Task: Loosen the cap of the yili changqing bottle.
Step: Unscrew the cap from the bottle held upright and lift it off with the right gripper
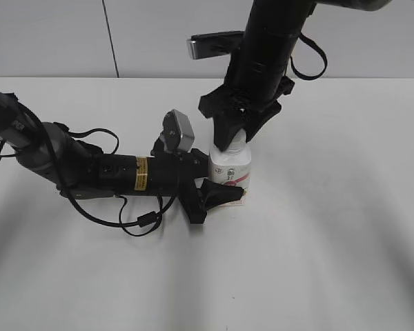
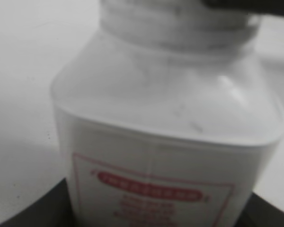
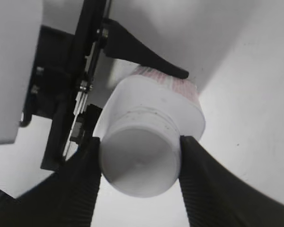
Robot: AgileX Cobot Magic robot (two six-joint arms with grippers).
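Both grippers on the yili changqing bottle [image 1: 230, 167], frame centre.
My right gripper [image 3: 139, 163] pinches the cap [image 3: 138, 163] from above; my left gripper [image 1: 217, 186] clamps the body.

A plain white desk [image 1: 331, 262] is seen filling most of the exterior view, its far edge running across at 12 o'clock. Behind it a pale grey wall [image 1: 48, 34] is shown, divided by a thin dark vertical seam [image 1: 110, 38] toward 11 o'clock. Soft, diffuse shadows are cast on the desk surface.
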